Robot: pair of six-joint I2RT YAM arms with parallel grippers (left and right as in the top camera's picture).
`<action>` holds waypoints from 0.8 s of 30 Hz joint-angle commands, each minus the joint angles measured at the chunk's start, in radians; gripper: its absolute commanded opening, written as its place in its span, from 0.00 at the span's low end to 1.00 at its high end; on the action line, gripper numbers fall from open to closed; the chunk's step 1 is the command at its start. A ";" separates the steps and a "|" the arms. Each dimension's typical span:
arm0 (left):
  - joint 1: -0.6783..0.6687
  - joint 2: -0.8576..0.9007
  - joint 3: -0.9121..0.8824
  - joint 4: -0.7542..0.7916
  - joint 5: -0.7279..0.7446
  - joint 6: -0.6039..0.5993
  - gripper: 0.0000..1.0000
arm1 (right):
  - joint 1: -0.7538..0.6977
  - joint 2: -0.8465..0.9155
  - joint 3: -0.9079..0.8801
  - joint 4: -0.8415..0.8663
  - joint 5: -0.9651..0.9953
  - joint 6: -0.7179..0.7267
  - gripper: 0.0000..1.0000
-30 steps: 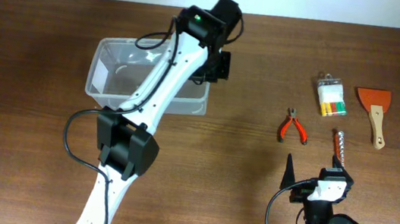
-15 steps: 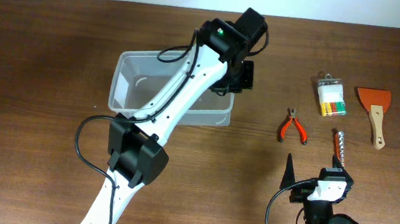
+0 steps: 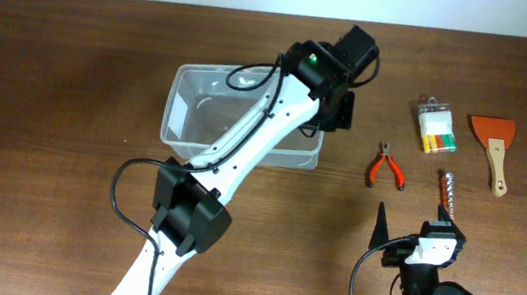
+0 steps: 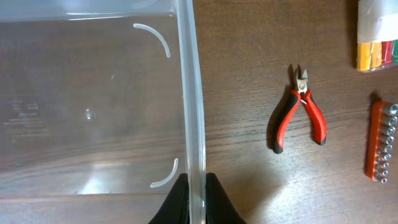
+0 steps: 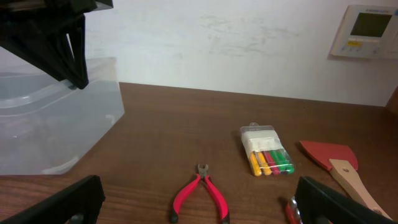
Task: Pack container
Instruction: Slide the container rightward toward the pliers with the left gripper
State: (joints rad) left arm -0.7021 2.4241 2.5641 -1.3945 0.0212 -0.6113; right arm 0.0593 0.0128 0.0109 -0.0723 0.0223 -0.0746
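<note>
Your left gripper [image 4: 198,186] is clamped on the right wall of the container [image 3: 188,108], which sits mid-table, long axis left to right, with the pliers [image 3: 386,167] beyond that wall, nearer your empty, wide-open right gripper [image 3: 406,234].

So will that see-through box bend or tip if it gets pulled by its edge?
Probably light and easy to slide: the container looks empty. Its thin wall, pinched by the left tool, may flex a little. It sits low and wide, so tipping seems unlikely.
</note>
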 commanded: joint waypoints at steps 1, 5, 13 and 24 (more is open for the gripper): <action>-0.014 0.003 0.027 0.012 -0.045 -0.006 0.02 | -0.008 -0.006 -0.005 -0.006 0.012 0.004 0.99; -0.016 0.003 0.027 0.040 -0.045 -0.006 0.02 | -0.008 -0.006 -0.005 -0.006 0.012 0.004 0.99; -0.018 0.007 0.026 0.050 -0.066 -0.026 0.02 | -0.008 -0.006 -0.005 -0.006 0.012 0.004 0.99; -0.029 0.042 0.021 0.071 -0.071 -0.085 0.02 | -0.008 -0.006 -0.005 -0.006 0.012 0.004 0.99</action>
State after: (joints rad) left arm -0.7162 2.4260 2.5645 -1.3392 -0.0345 -0.6735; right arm 0.0593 0.0128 0.0109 -0.0723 0.0223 -0.0746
